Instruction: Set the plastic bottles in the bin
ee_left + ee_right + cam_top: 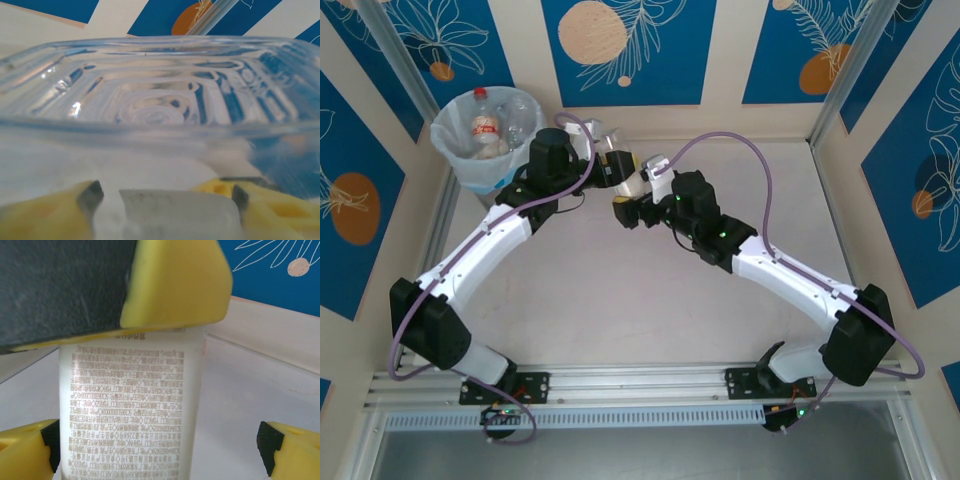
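From above, my left gripper (pixel 618 165) is clamped on a bottle (pixel 633 185) over the back of the table (pixel 620 310), near the bin (pixel 470 180) and to its right. My right gripper (pixel 628 206) meets the same bottle from the opposite side. The bin (lined with a pale bag) stands in the far left corner with several bottles (pixel 485 128) inside. The table is pale, walled by panels (pixel 620 40) of blue with orange discs.

My left wrist camera adds the bottle's clear ribbed body pressed close, with its white label between my yellow fingers (pixel 45 220).

My right wrist camera shows what the others miss. My own jaws stand wide apart, with a gap on the right side, while a left finger (pixel 175 285) presses the printed label from above.
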